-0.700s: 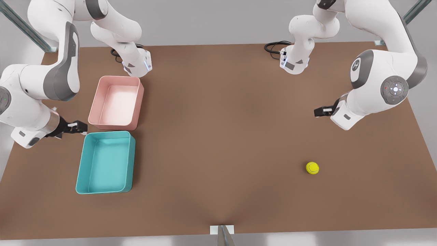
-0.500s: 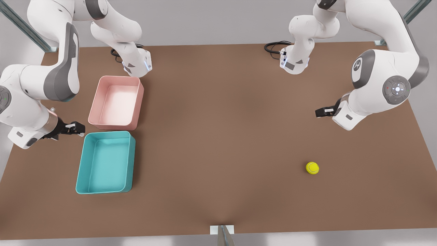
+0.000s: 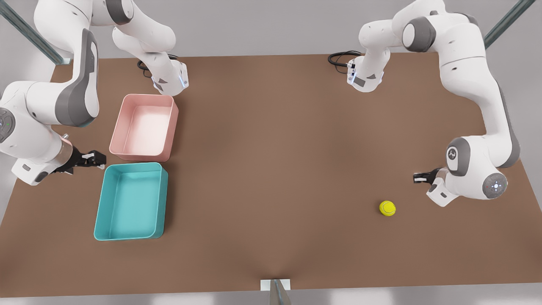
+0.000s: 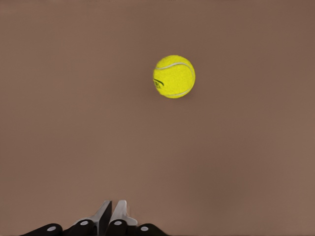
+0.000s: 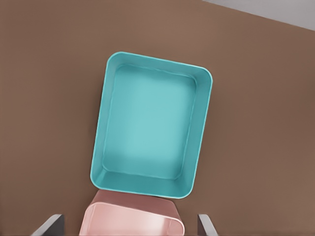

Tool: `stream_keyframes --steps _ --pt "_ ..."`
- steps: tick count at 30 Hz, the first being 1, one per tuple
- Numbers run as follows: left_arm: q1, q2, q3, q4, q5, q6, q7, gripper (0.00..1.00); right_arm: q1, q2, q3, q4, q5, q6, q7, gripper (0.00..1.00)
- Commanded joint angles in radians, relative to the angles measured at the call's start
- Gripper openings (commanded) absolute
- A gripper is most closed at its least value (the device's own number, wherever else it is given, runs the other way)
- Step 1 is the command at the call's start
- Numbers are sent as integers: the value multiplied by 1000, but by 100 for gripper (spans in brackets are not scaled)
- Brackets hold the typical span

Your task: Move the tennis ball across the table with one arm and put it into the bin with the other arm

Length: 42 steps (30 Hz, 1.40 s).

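Lying lengthwise toward the pink tray point(image 3: 145, 127), the bin point(image 3: 103, 212)

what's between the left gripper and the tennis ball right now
Nothing: in the front view, only bare table separates the left gripper from the tennis ball; the left wrist view shows the same.

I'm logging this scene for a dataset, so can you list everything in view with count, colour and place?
tennis ball: one, yellow-green, on the table toward the front view's right, apart from both claws
bin: one, teal, on the front view's left, nothing in it
pink tray: one, pale pink, right beside the bin, farther from the camera
table: one, brown, under everything
cables: black, at the arm bases on the far edge
left claw: black, shut, near the tennis ball
right claw: black, open, waiting by the bin's far corner
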Motion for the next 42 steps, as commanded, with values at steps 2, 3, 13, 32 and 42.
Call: stream_keyframes --steps 2,3,13,32,42 --pt "13 42 0 -36 -11 323 1610 21 2 -1 0 -1 0 -11 -18 100" --pt "18 63 0 -36 -13 325 1751 21 3 1 2 0 0 -11 -18 100" --pt "10 186 -2 -36 76 547 1745 21 8 2 6 -3 -1 -17 3 100" --pt "-30 235 -5 -38 84 546 1707 21 26 10 6 -1 -6 -23 40 100" --pt "-292 220 0 -18 -26 554 676 21 31 11 6 -1 -6 -23 40 100"
